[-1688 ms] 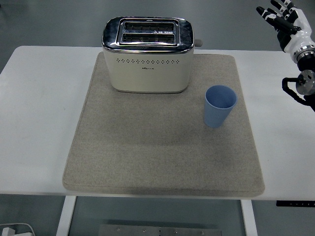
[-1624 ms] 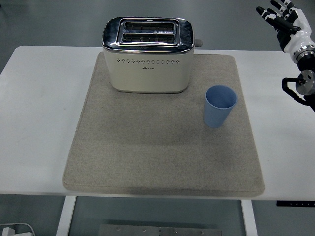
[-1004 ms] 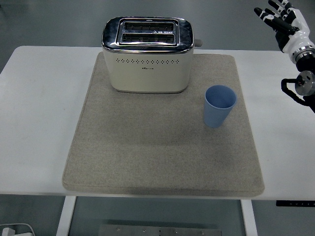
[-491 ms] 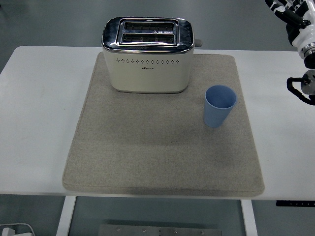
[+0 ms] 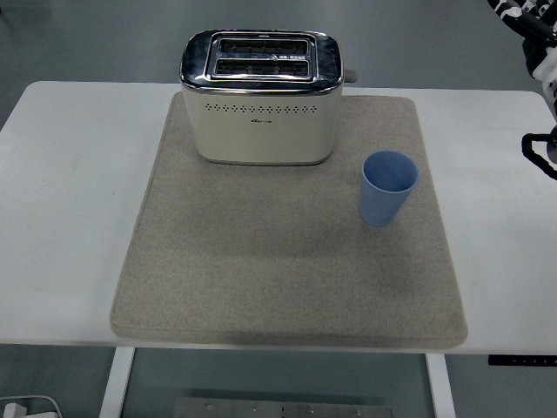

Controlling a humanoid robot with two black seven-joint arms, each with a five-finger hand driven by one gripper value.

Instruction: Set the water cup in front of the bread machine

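Note:
A light blue water cup (image 5: 389,187) stands upright and empty on the right part of a grey felt mat (image 5: 287,261). The cream and chrome bread machine (image 5: 259,97), a two-slot toaster, sits at the mat's back middle; the cup is to its right and slightly nearer to me. My right hand (image 5: 526,12) is high in the top right corner, mostly cut off by the picture's edge, far from the cup. Its black-and-white forearm (image 5: 543,146) runs down the right edge. The left arm does not show.
The mat lies on a white table (image 5: 70,200) whose near edge runs along the bottom. The toaster's lever knob (image 5: 351,76) sticks out on its right side. Bare mat stretches in front of the toaster.
My right arm has drifted up and to the right, so the hand is now mostly out of the picture. The cup and toaster have not moved.

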